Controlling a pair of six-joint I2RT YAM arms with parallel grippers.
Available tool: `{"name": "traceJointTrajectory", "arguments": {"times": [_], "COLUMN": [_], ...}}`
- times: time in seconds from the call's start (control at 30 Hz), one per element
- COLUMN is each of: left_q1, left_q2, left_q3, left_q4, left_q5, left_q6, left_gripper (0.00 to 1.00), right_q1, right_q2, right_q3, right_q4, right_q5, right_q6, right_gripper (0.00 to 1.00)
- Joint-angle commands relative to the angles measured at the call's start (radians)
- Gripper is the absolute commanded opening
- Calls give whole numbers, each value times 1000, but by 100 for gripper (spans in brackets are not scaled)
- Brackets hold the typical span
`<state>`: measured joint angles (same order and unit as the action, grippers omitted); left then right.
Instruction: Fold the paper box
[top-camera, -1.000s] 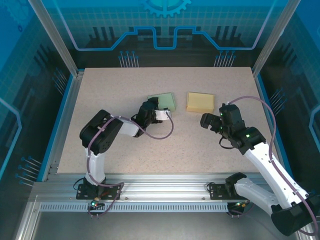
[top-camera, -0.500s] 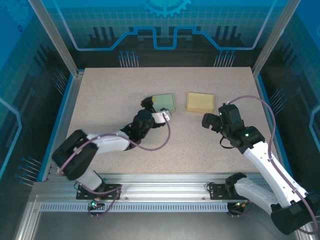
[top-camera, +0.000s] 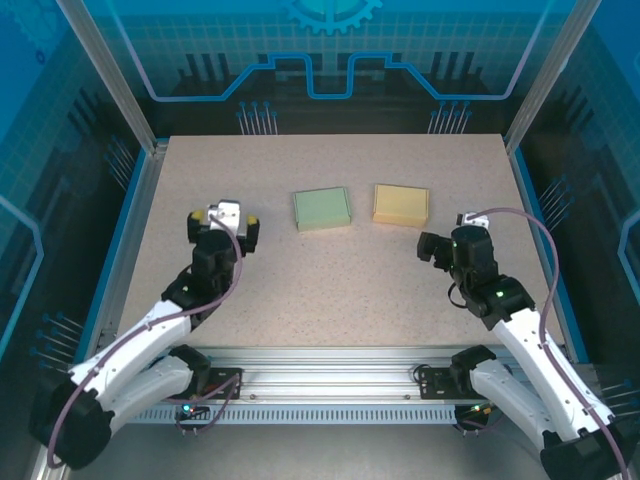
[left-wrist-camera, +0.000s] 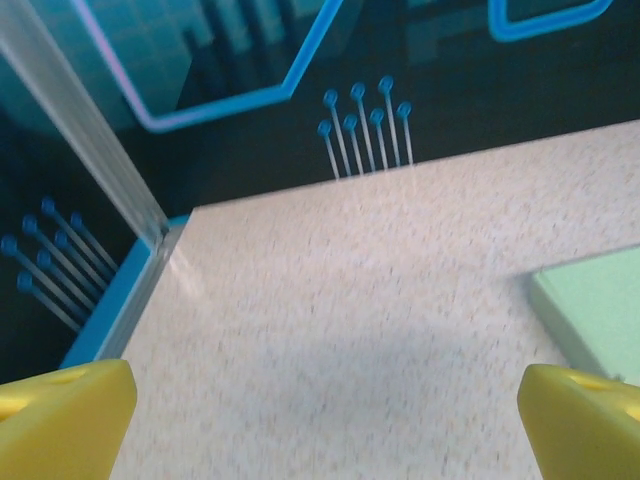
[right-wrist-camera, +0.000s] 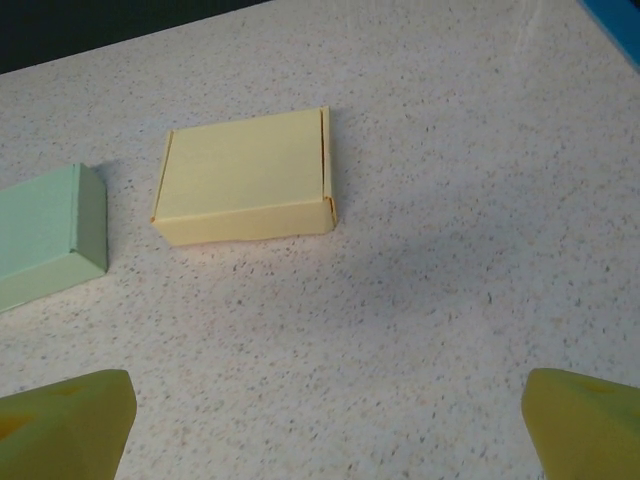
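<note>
Two closed paper boxes lie side by side at mid-table: a green box and a yellow box. My left gripper hovers well left of the green box, open and empty. In the left wrist view the left gripper spans bare tabletop, and a corner of the green box shows at the right. My right gripper is open and empty, near and right of the yellow box. The right wrist view has the right gripper over bare table, with the yellow box and green box beyond.
A speckled table is ringed by a blue rim and glass walls. A metal corner post and the blue left edge stand close ahead of the left gripper. Aluminium rails run along the near edge.
The left arm has pulled away from the green box, swinging left and back. Its jaws opened a little wider. The right arm has drawn back slightly toward the near edge.
</note>
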<state>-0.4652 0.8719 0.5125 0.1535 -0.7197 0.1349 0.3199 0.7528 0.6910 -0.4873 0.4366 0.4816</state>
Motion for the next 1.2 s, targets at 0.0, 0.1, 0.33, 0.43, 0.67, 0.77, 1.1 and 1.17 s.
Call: {"name": "traceJointTrajectory", "arguments": {"times": [0.0,0.1,0.33,0.43,0.67,0.77,1.1,1.17], "left_q1": [16,26,94,114,152,154,174,187], "left_q2": [-62,-78,-29,33,226,311,543,557], "left_q3": [-49,-99,-232,-267,-261,-243,-193,-185], "left_q4": [-80,-53,118,194,427,520,795,799], "left_q5": [-40,-62,-41,-18,100,128,194,210], "left_q6": [-134,-153,-218,-210,-126,-87,35,45], "left_gripper": [99,99,99,99,99,99,99,99], "right_q1": [-25,-25,-37,-51,-94,-100,-129,-134], "right_q2": [15,51,110,128,163,158,85,71], "right_q3": [-50,-94,-214,-244,-272,-277,-304,-315], "right_q4": [182,269,500,569,639,641,616,617], "right_q5": [-23,-22,-26,-42,-87,-91,-93,-97], "right_q6": [-152,-239,-375,-388,-371,-368,-376,-374], "right_gripper": [100,100,100,100,100,100,100,100]}}
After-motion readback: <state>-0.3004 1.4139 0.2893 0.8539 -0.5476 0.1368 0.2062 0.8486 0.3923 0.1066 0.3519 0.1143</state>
